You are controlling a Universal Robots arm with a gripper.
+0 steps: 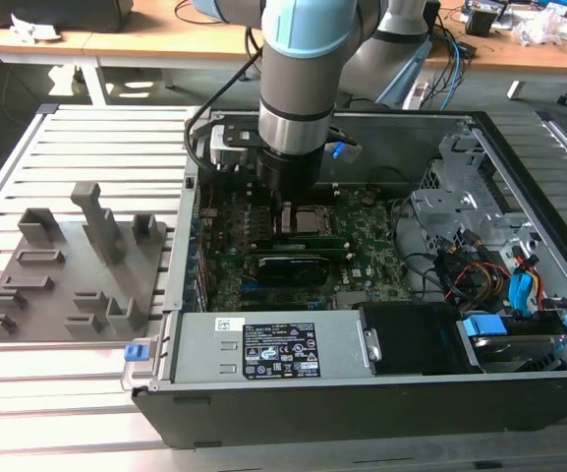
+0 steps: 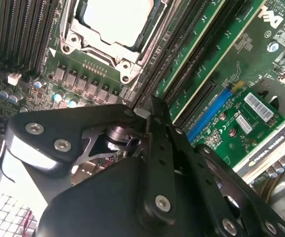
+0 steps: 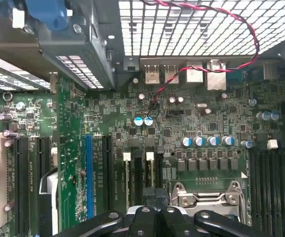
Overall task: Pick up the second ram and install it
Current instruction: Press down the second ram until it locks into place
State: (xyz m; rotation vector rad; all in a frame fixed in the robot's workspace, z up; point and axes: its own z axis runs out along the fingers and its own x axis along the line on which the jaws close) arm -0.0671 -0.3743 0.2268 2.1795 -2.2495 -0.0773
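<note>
I'm down inside the open computer case (image 1: 519,187), my gripper (image 2: 154,106) just beside the processor socket (image 2: 115,19) over the memory slots (image 3: 135,168). Fingers look pinched narrow; can't tell if the ram stick's between them, can't make it out. So install isn't confirmed. Grey holder tray (image 1: 67,275) sits outside, no stick on it.
</note>
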